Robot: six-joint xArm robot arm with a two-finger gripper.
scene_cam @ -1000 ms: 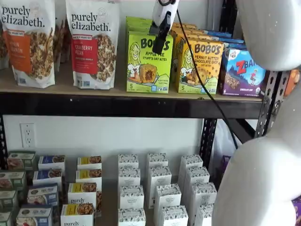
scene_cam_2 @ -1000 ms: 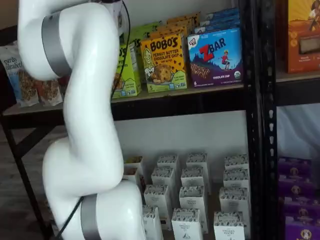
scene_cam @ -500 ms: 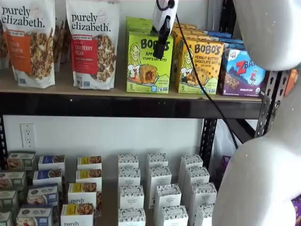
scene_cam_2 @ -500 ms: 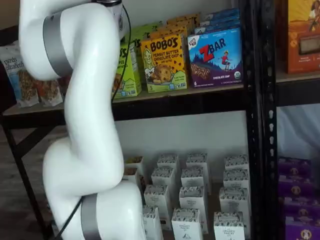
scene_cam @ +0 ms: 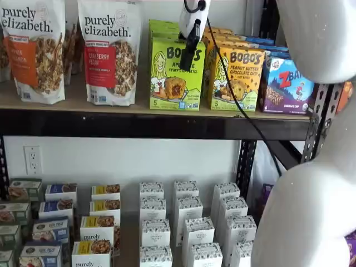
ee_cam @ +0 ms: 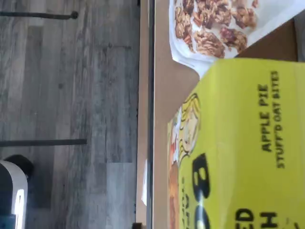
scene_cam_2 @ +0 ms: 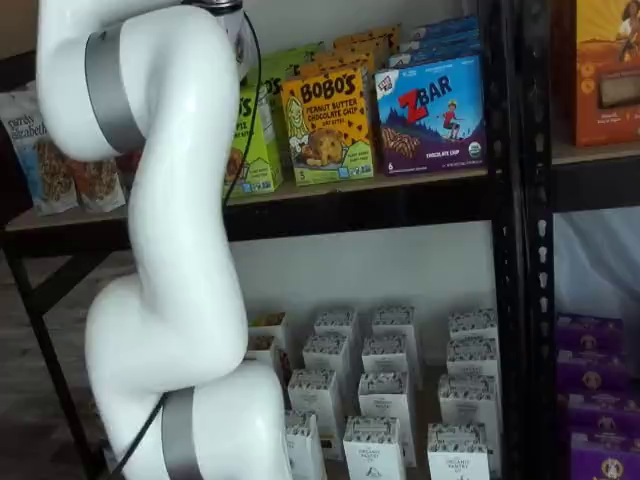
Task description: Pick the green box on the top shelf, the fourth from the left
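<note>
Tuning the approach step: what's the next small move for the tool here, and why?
Probably ease the tool further in toward the green box. It hangs in front of the box's upper face on the top shelf, no grip visible; whether the fingers are open can't be told.

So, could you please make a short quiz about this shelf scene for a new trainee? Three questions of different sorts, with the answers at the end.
1. True or false: the gripper hangs in front of the green box on the top shelf.
2. Which carton stands directly beside the green box, on the side toward the Zbar box?
A. the cranberry pecan granola bag
B. the Bobo's peanut butter chocolate chip carton
C. a small white box from the lower level
3. Fill in: the wrist view shows the words "APPLE PIE STUFF'D ___ BITES" on the green box.

Key: 1 true; 2 B; 3 OAT.
</note>
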